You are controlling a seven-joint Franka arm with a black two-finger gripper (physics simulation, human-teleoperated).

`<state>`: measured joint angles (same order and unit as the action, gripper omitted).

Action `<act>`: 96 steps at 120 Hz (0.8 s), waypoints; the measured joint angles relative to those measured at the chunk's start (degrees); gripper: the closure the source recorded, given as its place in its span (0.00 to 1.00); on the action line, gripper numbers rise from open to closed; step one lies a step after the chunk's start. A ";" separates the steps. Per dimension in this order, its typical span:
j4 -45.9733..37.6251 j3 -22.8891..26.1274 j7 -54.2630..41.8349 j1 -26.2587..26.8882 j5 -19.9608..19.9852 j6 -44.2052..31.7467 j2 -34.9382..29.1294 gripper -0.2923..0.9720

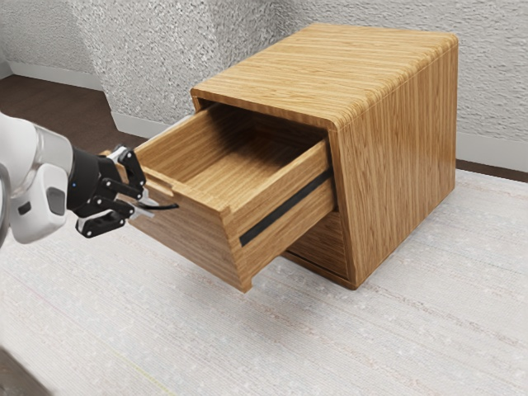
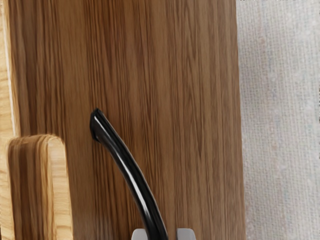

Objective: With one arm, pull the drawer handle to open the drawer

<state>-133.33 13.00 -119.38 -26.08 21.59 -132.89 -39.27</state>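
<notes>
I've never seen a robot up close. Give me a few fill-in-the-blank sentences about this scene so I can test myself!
1. The drawer of the wooden cabinet stands ___.
2. Its curved handle is coloured ___.
3. The claw sits on the exterior view's ___ side of the drawer.
Missing words: open; black; left.

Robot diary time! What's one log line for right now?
drawer: open, far out | hand: at handle | cabinet: upright
</notes>
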 joint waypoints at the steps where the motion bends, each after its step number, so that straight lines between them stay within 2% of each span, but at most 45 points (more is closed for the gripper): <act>1: -0.10 -0.04 0.01 0.03 -0.01 0.01 -0.10 0.82; 32: -0.83 -0.88 0.19 0.41 -0.19 0.49 -1.05 0.80; 54: -0.82 -2.18 0.59 0.42 -0.60 1.31 -1.06 0.61; 70: 2.11 -4.45 0.93 0.37 -1.03 4.64 -1.21 0.54; 74: 6.16 -5.18 1.31 0.35 -2.29 7.23 -1.21 0.52; 78: 18.05 -4.60 2.82 0.59 -6.33 12.47 0.61 0.51; 81: 28.90 -3.28 4.46 0.93 -9.57 17.28 4.26 0.50; 85: 46.75 -0.30 8.06 1.31 -13.47 24.58 12.84 0.46; 88: 56.02 1.34 11.78 1.47 -15.61 29.48 17.91 0.44; 92: 63.05 2.79 17.46 1.73 -16.79 34.93 23.17 0.41; 96: 66.10 3.33 22.97 1.79 -16.99 39.66 26.60 0.38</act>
<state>-67.23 16.33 -96.41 -24.28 4.60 -93.24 -12.68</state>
